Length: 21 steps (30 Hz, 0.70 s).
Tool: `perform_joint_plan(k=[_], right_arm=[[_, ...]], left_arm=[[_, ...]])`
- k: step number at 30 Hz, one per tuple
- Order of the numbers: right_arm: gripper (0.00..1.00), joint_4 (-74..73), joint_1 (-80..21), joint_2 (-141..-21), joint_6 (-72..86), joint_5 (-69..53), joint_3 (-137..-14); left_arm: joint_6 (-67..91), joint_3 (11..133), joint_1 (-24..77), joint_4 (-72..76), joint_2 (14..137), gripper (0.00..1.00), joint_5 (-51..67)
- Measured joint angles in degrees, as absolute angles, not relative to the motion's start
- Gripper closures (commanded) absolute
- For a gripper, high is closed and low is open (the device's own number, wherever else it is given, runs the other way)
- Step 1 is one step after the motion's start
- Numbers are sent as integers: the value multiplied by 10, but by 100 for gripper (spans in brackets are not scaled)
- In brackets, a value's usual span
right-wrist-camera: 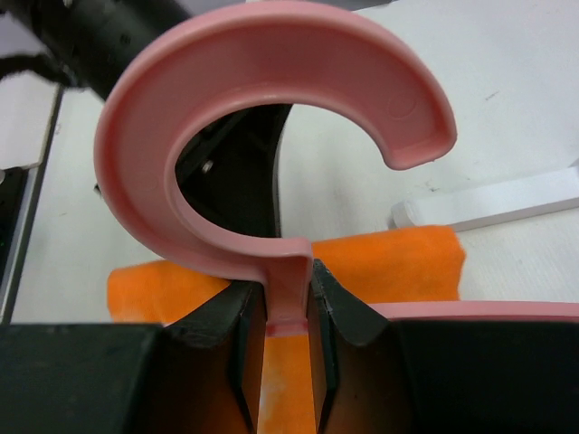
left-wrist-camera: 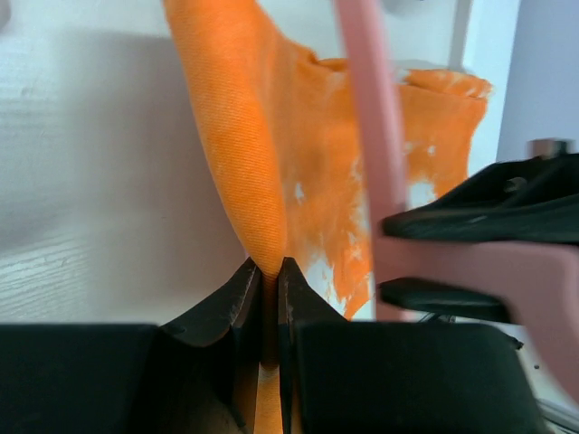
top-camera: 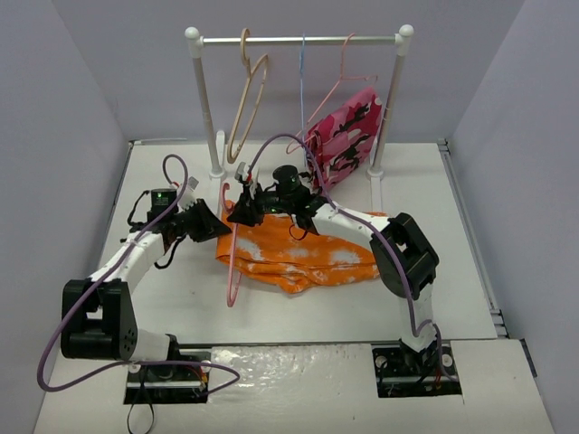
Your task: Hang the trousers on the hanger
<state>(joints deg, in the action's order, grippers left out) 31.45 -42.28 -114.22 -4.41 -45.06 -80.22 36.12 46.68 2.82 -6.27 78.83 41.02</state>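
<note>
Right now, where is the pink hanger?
The pink hanger is pinched at its neck, just below the hook, by the right hand. In the top view it sits left of centre, along the left edge of the orange trousers.

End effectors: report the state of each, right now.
Left end effector: closed on a fold of the trousers.
Right end effector: closed on the hanger, just below its hook.

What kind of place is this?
Probably a laboratory robot cell: plain grey walls enclose a white table, two arms are bolted to its edge, and a clothes rail stands at the back.
</note>
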Motion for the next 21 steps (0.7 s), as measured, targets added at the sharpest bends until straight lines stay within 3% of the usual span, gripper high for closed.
perform_joint_plan(k=[8, 21], right_arm=[[100, 304, -423, -1080, -46, -486, -765], [100, 302, -408, -1021, -48, -523, -698]], left_arm=[[277, 601, 15, -215, 755, 100, 427], [200, 719, -9, -365, 748, 100, 449]])
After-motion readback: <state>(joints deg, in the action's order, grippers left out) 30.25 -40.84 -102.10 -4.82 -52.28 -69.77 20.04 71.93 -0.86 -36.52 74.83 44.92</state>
